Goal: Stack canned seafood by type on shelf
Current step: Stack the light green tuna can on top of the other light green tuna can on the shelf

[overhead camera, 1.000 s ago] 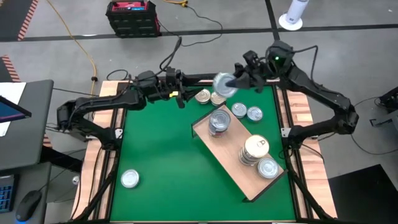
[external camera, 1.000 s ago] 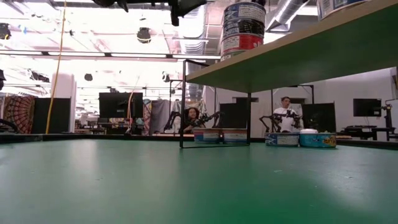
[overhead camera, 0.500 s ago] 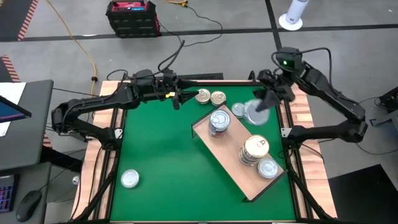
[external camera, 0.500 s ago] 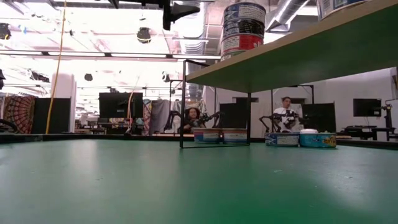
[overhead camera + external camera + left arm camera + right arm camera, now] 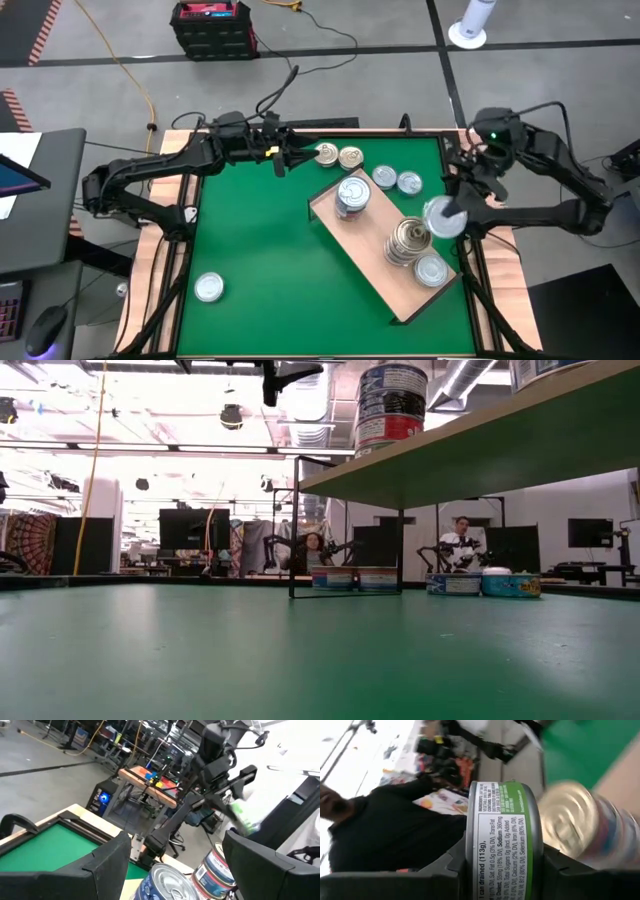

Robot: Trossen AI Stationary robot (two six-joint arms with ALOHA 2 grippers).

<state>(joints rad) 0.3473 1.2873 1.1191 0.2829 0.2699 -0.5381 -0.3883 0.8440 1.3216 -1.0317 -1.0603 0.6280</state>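
Canned seafood tin [image 5: 442,217] sits clamped in the right tool [image 5: 447,214], just beside the shelf's [image 5: 372,262] gold stack [image 5: 408,240], presumably for matching; left tool [image 5: 288,158] spread apart near bench-side tins [image 5: 338,156]

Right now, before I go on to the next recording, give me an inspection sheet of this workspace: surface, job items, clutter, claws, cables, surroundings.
Surface: green mat inside a wood-slat rim.
Job's things: shelf lies diagonally on the mat, carrying two can stacks and a single can. Four loose cans sit beyond its far edge; a lone can lies at the near left.
Clutter: nothing seen.
Claws: right claw is shut on a green-labelled can, hanging beside the right stack; left claw is open over the far cans.
Cables: yellow cable and black cables on the floor behind.
Surroundings: red-topped crate; people seated far off in the low view.
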